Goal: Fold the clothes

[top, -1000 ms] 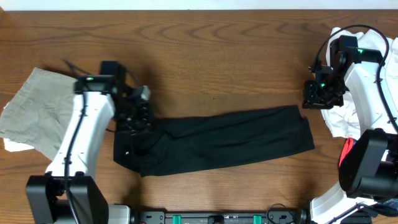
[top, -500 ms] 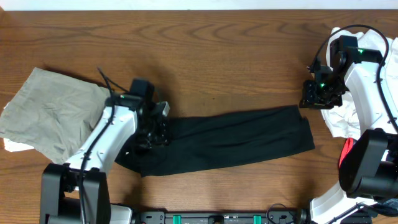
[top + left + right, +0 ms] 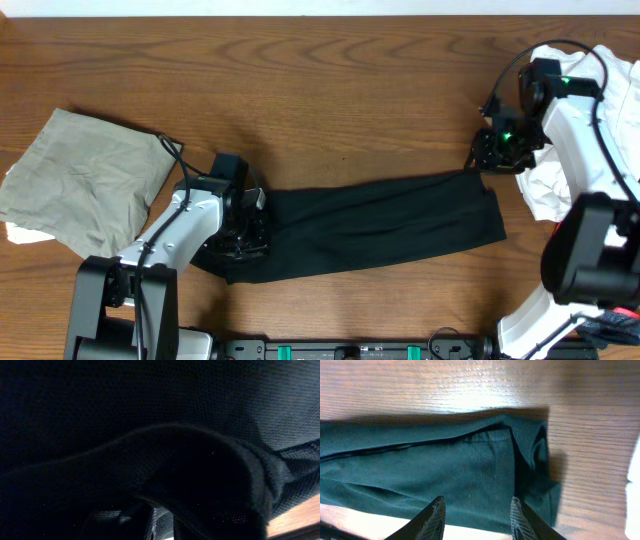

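Dark shirt [image 3: 150,420] cloth fills the left wrist view, so the left gripper's [image 3: 243,235] fingers cannot be made out there, and from overhead the left arm covers them. The khaki garment [image 3: 80,185] runs off the left edge. The white garment [image 3: 540,190] lies partly behind the right arm.

Robot lab workstation, wood-grain bench [image 3: 350,80], white left arm [image 3: 175,225] and right arm [image 3: 585,120] mounted at lower edge, clothes [image 3: 80,180] at frame sides.
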Robot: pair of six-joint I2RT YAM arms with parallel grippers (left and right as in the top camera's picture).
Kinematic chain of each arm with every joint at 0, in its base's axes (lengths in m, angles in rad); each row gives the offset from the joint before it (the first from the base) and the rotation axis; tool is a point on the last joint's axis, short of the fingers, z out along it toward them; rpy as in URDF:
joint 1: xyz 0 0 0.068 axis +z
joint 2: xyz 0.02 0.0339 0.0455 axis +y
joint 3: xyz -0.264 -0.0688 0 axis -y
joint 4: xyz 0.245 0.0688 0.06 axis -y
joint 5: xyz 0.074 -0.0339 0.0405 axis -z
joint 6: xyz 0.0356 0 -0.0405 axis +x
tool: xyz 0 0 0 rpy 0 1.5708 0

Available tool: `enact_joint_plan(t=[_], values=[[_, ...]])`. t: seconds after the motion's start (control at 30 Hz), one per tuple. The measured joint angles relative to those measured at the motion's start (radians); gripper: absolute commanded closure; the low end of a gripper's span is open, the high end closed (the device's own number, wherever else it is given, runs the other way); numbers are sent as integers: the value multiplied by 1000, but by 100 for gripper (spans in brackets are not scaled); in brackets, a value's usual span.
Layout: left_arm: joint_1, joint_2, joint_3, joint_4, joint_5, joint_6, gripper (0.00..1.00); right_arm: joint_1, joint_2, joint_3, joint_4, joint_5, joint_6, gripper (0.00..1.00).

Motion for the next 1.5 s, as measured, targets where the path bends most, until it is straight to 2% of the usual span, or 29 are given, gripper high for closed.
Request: enact_joint_plan(t=[0.27, 0.53, 0.57, 0.7, 1.17, 1.43, 1.5], values=[[0, 0, 0, 2, -2, -6, 86, 8, 159, 0, 1, -13, -3, 62], [0, 0, 0, 2, -2, -6, 85, 8, 217, 0, 1, -14, -3, 67], [0, 0, 0, 2, -2, -6, 86, 8, 217, 0, 1, -14, -3, 71], [0, 0, 0, 3, -2, -6, 85, 8, 217, 0, 7, -15, -14, 99], [0, 0, 0, 3, -3, -6, 85, 8, 208, 58, 28, -18, -14, 99], [0, 0, 0, 9, -3, -6, 85, 8, 64, 169, 34, -15, -14, 99], [0, 0, 0, 11, -3, -7, 85, 8, 45, 174, 18, -8, -13, 92]])
